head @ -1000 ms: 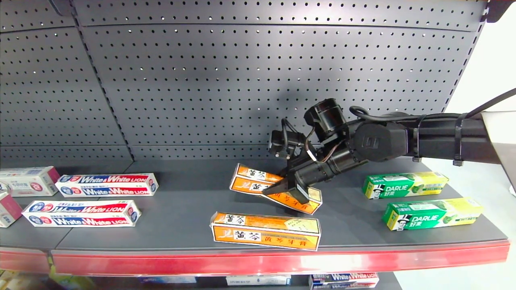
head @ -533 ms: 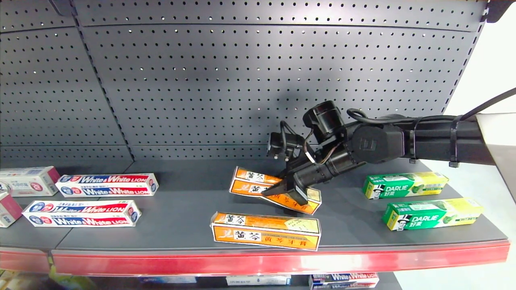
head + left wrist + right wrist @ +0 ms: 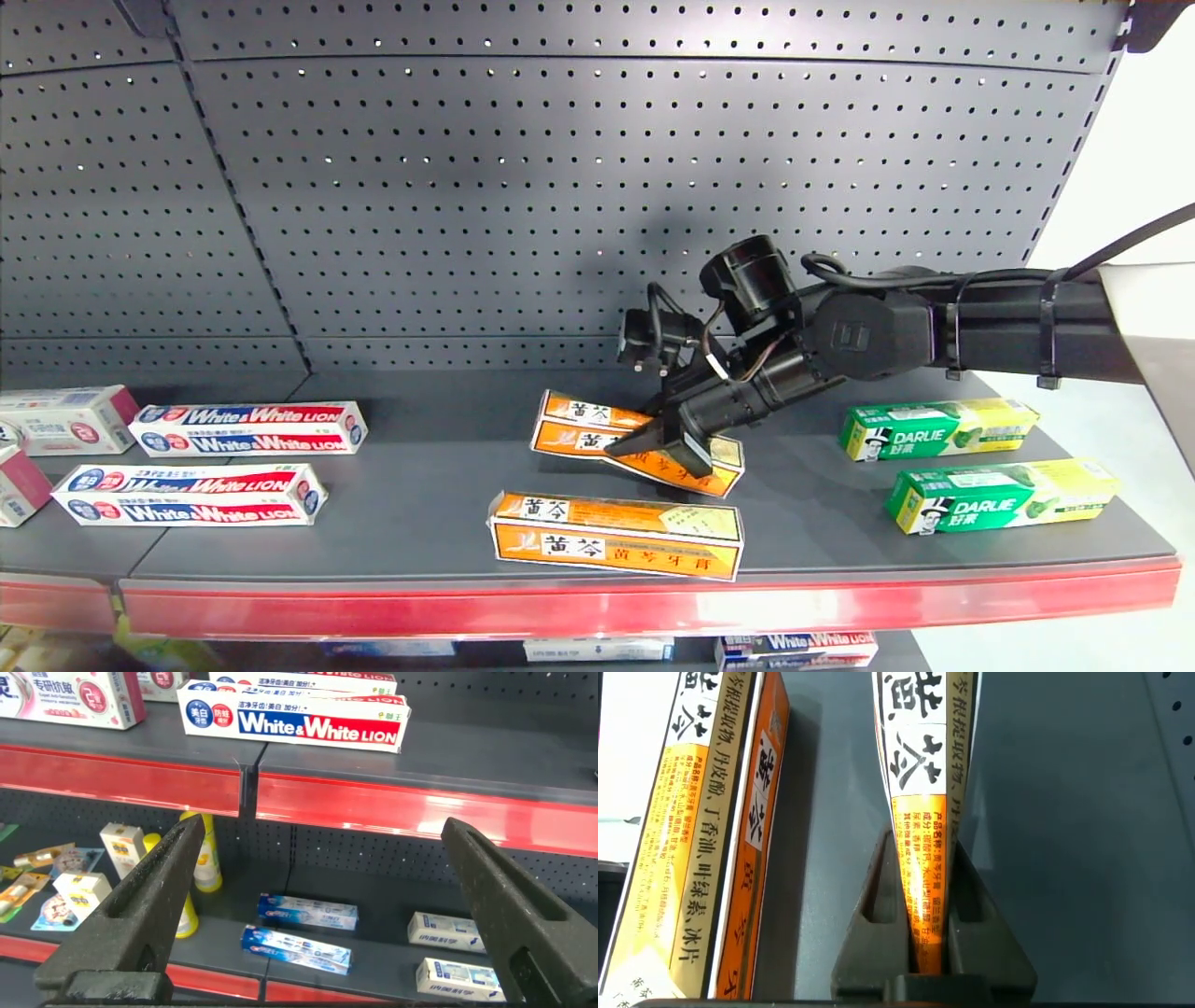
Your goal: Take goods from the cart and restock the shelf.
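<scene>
Toothpaste box (image 3: 588,425), the orange one, is sitting mid-frame over the grey shelf (image 3: 429,467), skewed against its twin (image 3: 614,534) lying just in front. I'm pinching it edgewise in the right gripper (image 3: 658,446). I'm judging it is going down here to keep orange stock grouped between the white boxes (image 3: 247,427) at left and the green boxes (image 3: 938,427) at right. The left gripper (image 3: 318,905) is hanging spread wide, holding nothing, facing lower shelves. The right gripper's fingers are covering the box's middle, so I cannot tell whether it is touching the shelf.
</scene>
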### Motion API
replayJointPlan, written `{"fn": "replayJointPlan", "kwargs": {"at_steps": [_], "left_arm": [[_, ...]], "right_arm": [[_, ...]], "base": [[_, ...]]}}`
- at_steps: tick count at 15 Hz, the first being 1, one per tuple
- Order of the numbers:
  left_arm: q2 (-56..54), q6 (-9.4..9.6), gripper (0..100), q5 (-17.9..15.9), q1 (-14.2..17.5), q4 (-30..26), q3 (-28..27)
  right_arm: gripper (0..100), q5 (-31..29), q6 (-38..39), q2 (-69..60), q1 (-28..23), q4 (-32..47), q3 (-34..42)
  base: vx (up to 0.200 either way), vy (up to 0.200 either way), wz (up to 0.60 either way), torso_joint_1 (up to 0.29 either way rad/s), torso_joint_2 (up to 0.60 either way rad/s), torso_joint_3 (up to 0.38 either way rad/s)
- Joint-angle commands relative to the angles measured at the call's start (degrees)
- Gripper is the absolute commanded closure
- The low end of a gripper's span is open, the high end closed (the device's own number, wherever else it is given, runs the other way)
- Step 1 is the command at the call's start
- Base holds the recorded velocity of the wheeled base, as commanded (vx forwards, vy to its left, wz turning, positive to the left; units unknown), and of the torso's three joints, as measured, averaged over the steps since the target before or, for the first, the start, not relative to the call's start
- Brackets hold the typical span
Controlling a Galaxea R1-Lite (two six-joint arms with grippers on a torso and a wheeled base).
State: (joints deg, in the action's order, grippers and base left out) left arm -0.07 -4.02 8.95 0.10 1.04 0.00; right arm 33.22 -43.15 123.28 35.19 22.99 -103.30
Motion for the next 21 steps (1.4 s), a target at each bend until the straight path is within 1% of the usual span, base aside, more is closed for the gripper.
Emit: {"fn": "replayJointPlan", "kwargs": {"at_steps": [1, 2, 3, 11, 15, 19, 21], "left_arm": [[0.07, -0.02, 0, 0.02, -0.01, 0.02, 0.00], [0.07, -0.02, 0, 0.02, -0.10, 0.02, 0.00], [0.07, -0.02, 0, 0.02, -0.01, 0.02, 0.00], [0.07, -0.02, 0, 0.02, -0.01, 0.02, 0.00], [0.07, -0.02, 0, 0.02, -0.01, 0.02, 0.00], [0.07, -0.02, 0, 0.02, -0.01, 0.02, 0.00], [0.07, -0.02, 0, 0.02, -0.01, 0.02, 0.00]], "right_arm": [[100, 0.00, -0.53, 0.20, 0.05, 0.04, 0.03], [100, 0.00, -1.14, 0.20, 0.05, 0.04, 0.03], [0, 0.00, -1.49, 0.20, 0.05, 0.04, -0.06], [0, 0.00, -1.41, -0.50, -0.21, -0.14, -0.14], [0, 0.27, -0.61, -3.93, -0.39, -0.67, -0.23], [0, 0.62, -0.53, -8.85, 0.23, -0.76, 2.93], [0, -0.08, 0.35, -13.07, -0.04, -1.37, 7.15]], "base": [[0.000, 0.000, 0.00, 0.000, 0.00, 0.000], [0.000, 0.000, 0.00, 0.000, 0.00, 0.000], [0.000, 0.000, 0.00, 0.000, 0.00, 0.000], [0.000, 0.000, 0.00, 0.000, 0.00, 0.000], [0.000, 0.000, 0.00, 0.000, 0.00, 0.000], [0.000, 0.000, 0.00, 0.000, 0.00, 0.000], [0.000, 0.000, 0.00, 0.000, 0.00, 0.000]]}}
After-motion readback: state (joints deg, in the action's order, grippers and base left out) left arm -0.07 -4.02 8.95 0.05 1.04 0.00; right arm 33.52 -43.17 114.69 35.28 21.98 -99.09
